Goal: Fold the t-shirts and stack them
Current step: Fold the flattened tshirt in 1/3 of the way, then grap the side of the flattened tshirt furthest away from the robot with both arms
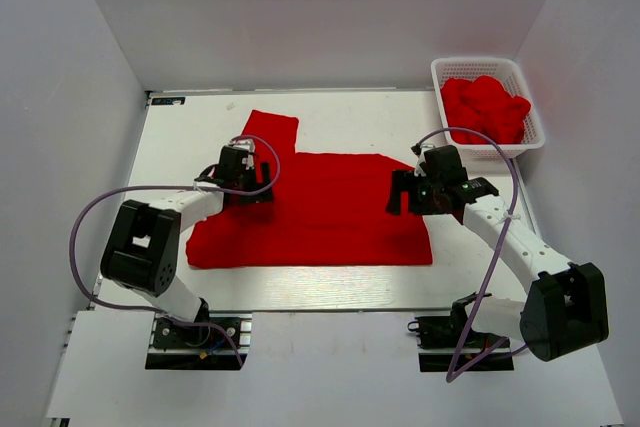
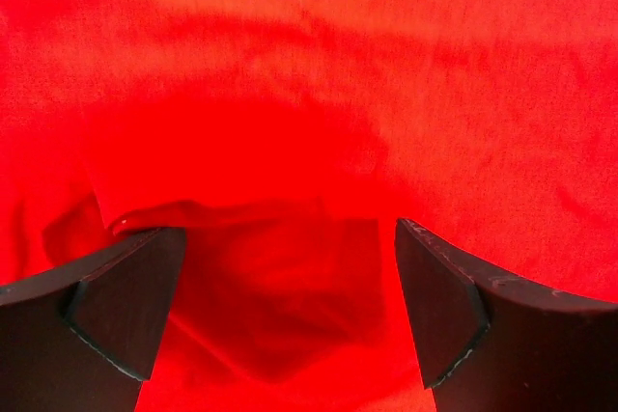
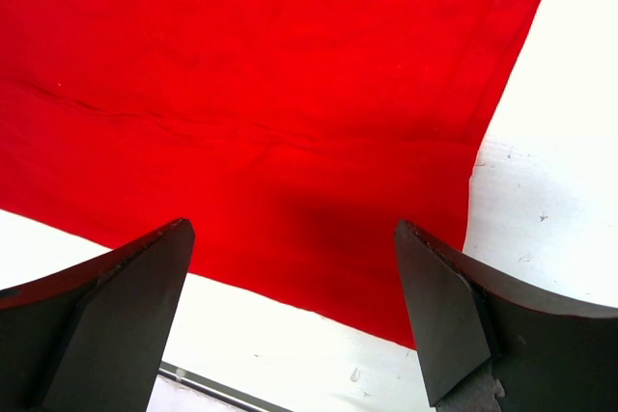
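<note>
One red t-shirt [image 1: 330, 212] lies spread flat on the white table [image 1: 350, 112], with a sleeve [image 1: 270, 132] reaching toward the back. My left gripper [image 1: 250, 185] is open and low over the shirt's left part. In the left wrist view [image 2: 290, 306] red cloth [image 2: 367, 74] fills the frame, and a raised fold [image 2: 145, 219] lies by the left fingertip. My right gripper [image 1: 408, 193] is open over the shirt's right edge. In the right wrist view [image 3: 290, 306] it hovers empty above a corner of the shirt [image 3: 270, 103]. More red shirts [image 1: 486, 105] are bunched in the basket.
A white lattice basket [image 1: 535, 122] stands at the back right corner. White walls enclose the table on the left, back and right. Bare white table [image 3: 550, 190] shows to the right of the shirt and along the near edge [image 1: 320, 287].
</note>
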Robot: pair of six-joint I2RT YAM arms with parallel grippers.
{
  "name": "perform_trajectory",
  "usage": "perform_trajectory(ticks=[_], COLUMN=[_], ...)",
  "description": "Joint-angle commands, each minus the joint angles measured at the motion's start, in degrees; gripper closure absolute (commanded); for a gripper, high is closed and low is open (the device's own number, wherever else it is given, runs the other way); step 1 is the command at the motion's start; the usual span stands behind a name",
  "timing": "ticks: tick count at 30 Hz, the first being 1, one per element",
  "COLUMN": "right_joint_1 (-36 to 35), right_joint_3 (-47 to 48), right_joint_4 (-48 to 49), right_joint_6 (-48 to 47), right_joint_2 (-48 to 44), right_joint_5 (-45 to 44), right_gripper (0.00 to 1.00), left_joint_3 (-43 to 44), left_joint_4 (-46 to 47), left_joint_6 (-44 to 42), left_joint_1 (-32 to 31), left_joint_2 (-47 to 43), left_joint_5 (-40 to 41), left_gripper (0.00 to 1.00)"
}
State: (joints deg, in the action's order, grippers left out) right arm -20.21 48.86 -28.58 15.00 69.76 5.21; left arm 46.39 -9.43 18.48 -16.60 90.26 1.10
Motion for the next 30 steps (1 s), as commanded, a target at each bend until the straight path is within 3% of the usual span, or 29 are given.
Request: perform_trajectory(ticks=[1,6,14,20,25,30], right_joint_1=[0.43,0.17,0.34,0.26,0.34,0.61], right_joint_3=[0.71,1.23,2.99,5.97,10.19,16.17], right_joint_4=[0.37,0.63,1.94,2.83,3.62,3.70], right_joint_6=[0.02,-0.06,0.11,0.90,4.50,5.30], right_joint_2=[-0.32,0.12,0.21,2.66,7.49,13.29], right_joint_5=[-0.64,-1.26,-3.19,-7.67,-12.67,-15.05], right_gripper=[0.10,0.10,0.10,0.10,0.10,0.10], left_joint_3=[4.04,8.70,17.32,25.22,38.49,54.83], left_joint_4=[2.66,3.28,4.51,0.21,-5.85,-12.27], left_joint_6=[-0.20,-0.20,-1.34,-3.09,-3.10,-3.71], left_joint_1=[0.16,0.69,1.75,2.80,4.56,7.37], left_joint_2=[1.75,7.02,11.43,13.71,19.42,30.66], left_joint_5=[2.49,6.45,2.51,4.60,6.28,4.18], left_gripper=[0.01,0.01,0.01,0.01,0.01,0.01])
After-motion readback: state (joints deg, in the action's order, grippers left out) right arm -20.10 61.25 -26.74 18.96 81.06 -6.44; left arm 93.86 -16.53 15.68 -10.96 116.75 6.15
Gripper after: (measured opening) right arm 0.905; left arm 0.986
